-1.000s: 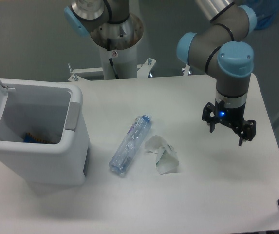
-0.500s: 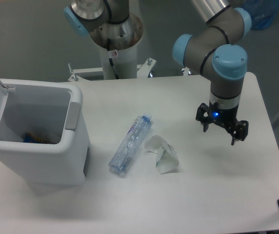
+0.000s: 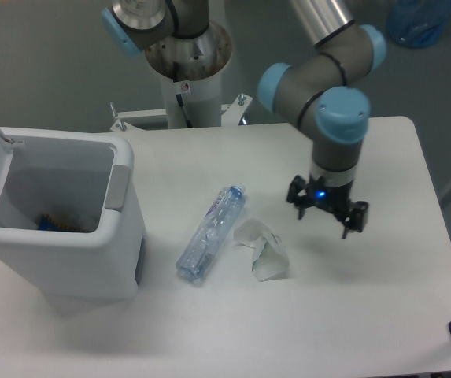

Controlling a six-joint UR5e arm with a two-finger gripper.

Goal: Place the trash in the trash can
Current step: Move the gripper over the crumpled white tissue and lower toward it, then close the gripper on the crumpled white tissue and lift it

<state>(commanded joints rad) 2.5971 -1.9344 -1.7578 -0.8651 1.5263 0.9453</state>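
Now the gripper (image 3: 327,214), jaws spread and empty, is seen right of the paper wad (image 3: 263,252); light, soft, best pinched mid-crumple.

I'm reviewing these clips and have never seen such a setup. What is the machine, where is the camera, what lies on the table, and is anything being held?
One fixed camera looks down at a white table. The grey jointed arm with light-blue caps is the robot; at its end hangs a black two-finger gripper, open and holding nothing. Beside it on the table lie a crumpled white paper wad and a crushed clear plastic bottle. At the left stands a large white plastic bin, lid flipped up, with something blue and orange inside.
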